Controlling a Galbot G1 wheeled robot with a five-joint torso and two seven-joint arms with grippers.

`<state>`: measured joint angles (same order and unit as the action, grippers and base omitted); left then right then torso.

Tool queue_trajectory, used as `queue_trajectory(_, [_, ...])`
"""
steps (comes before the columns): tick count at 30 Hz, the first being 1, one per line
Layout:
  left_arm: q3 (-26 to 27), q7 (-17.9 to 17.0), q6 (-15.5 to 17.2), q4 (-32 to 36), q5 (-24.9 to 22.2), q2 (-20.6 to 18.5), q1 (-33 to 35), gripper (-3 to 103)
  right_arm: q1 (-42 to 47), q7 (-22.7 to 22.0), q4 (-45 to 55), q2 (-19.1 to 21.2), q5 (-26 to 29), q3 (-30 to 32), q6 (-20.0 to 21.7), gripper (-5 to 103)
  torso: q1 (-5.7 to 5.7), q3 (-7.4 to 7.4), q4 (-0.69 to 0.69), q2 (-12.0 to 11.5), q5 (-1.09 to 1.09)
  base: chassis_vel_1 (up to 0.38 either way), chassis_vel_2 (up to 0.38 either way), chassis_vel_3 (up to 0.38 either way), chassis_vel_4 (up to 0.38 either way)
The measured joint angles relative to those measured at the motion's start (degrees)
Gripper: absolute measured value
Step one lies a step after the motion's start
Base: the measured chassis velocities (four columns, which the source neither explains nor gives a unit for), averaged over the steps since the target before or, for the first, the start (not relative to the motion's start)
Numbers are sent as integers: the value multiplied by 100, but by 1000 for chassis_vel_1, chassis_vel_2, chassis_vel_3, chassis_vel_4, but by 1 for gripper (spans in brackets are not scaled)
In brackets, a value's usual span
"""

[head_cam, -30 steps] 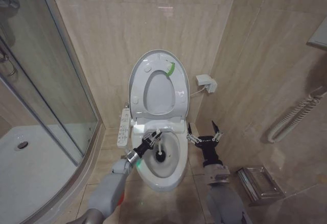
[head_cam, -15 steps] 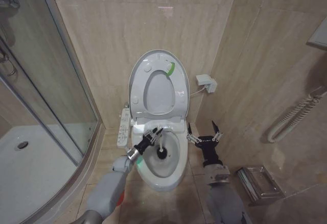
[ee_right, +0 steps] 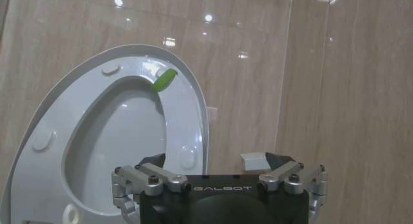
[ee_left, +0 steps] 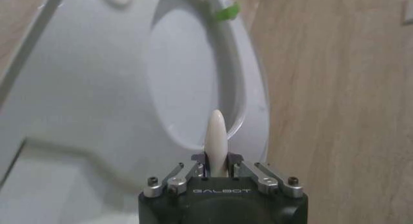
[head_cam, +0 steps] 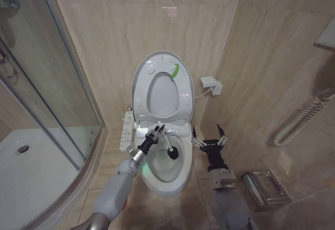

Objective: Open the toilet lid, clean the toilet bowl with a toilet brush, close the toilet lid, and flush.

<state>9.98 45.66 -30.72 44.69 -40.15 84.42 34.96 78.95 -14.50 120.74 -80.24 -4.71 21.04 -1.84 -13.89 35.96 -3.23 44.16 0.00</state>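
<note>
We see the toilet brush (head_cam: 168, 150) w/ its dark head down inside the toilet bowl (head_cam: 180, 175), toward the rear right wall; white handle slants up-left into the left gripper (head_cam: 156, 132), which is clenched on the handle above the bowl's back rim. The toilet lid (head_cam: 140, 80) stands upright vs. the tiled wall, green strip near its top. Right gripper (head_cam: 209, 138) hovers just beside the bowl's right side, fingers spread, nothing in it.

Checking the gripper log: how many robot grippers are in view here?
2. The left gripper holds the toilet brush over the toilet bowl; the right gripper waits open beside it.
</note>
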Motion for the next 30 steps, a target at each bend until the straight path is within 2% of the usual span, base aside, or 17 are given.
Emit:
queue_trajectory(3, [52, 66, -42, -280, 42, 16, -57, 20, 0, 0, 0, 0, 0, 0, 0, 100, 0, 0, -1, 0, -1, 0, 0, 0, 0])
queue_trajectory(6, [93, 88, -193, -575, 325, -38, -122, 20, 0, 0, 0, 0, 0, 0, 0, 100, 0, 0, 0, 0, 0, 0, 0, 0, 0])
queue_trajectory(10, [94, 77, -265, -633, 475, -69, -126, 20, 0, 0, 0, 0, 0, 0, 0, 100, 0, -1, 0, 0, 0, 0, 0, 0, 0])
queue_trajectory(12, [85, -1, -457, -684, 907, -141, -110, 20, 0, 0, 0, 0, 0, 0, 0, 100, 0, -1, 0, 0, 0, 0, 0, 0, 0])
queue_trajectory(14, [55, -36, -514, -607, 1061, -154, -82, 20, 0, 0, 0, 0, 0, 0, 0, 100, 0, 0, 1, 0, 0, 0, 0, 0, 0])
queue_trajectory(17, [15, -55, -514, -490, 1018, -121, -88, 20, 0, 0, 0, 0, 0, 0, 0, 100, 0, 0, 0, 0, 0, 0, 0, 0, 0])
queue_trajectory(20, [-51, -58, -450, -322, 746, -64, -112, 20, 0, 0, 0, 0, 0, 0, 0, 100, 0, 0, -1, 0, -1, 0, 0, 0, 0])
queue_trajectory(23, [-79, -78, -257, -167, 118, 117, -228, 20, 0, 0, 0, 0, 0, 0, 0, 100, 0, 0, -2, 0, 0, 0, 0, 0, 0])
queue_trajectory(26, [-43, -89, -195, -182, -59, 201, -296, 20, 0, 0, 0, 0, 0, 0, 0, 100, 0, 0, -3, 0, 0, 0, 0, 0, 0])
queue_trajectory(30, [-33, -90, -196, -402, 46, 192, -309, 20, 0, 0, 0, 0, 0, 0, 0, 100, 0, 0, 0, 0, 0, 0, 0, 0, 0])
